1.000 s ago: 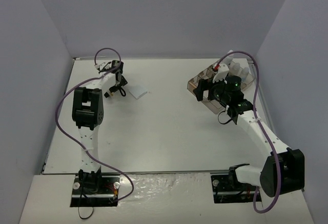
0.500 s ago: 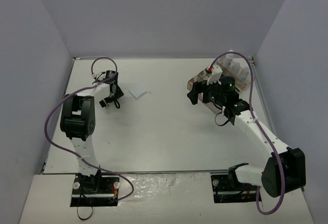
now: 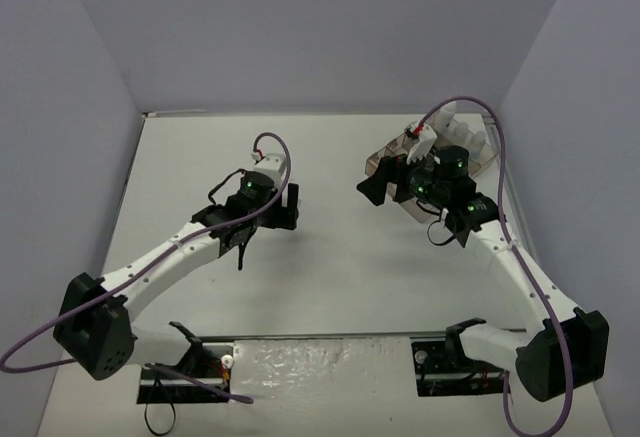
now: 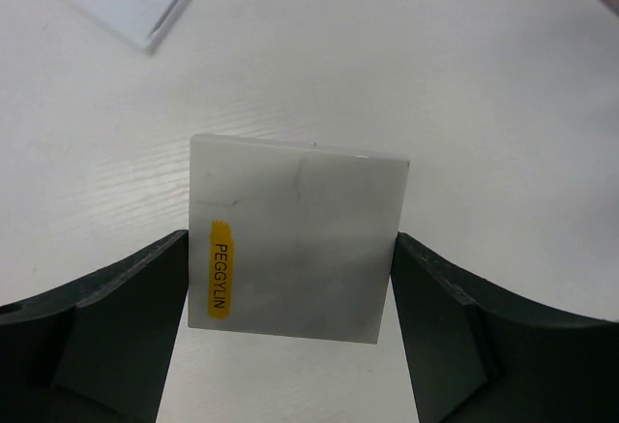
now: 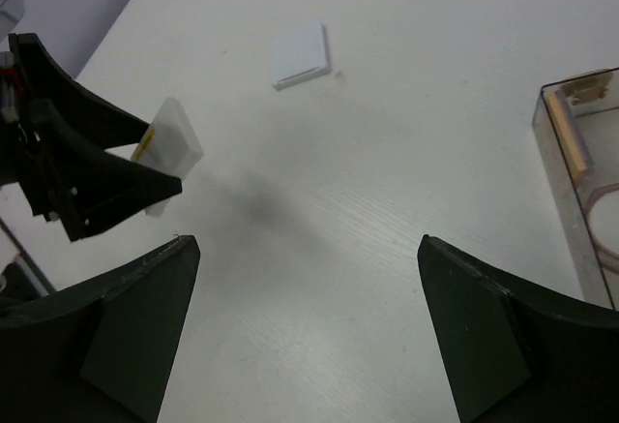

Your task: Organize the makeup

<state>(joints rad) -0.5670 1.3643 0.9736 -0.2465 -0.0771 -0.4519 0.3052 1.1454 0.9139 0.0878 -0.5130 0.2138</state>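
White square pad (image 4: 298, 239) is clamped by its edges in the left claw (image 3: 287, 205), clear of the bench (image 4: 484, 75), presumably for transfer to the tray (image 5: 561, 166). Right claw (image 5: 308, 241) stands released.

Pairs white link shells with black joint housings on left arm (image 3: 165, 260) and right arm (image 3: 520, 265). Trails a purple cable (image 3: 480, 107) along each. Glows with small green lights (image 3: 452, 164) near the wrists. Ends in matt black, wedge-shaped fingers (image 5: 126, 317).
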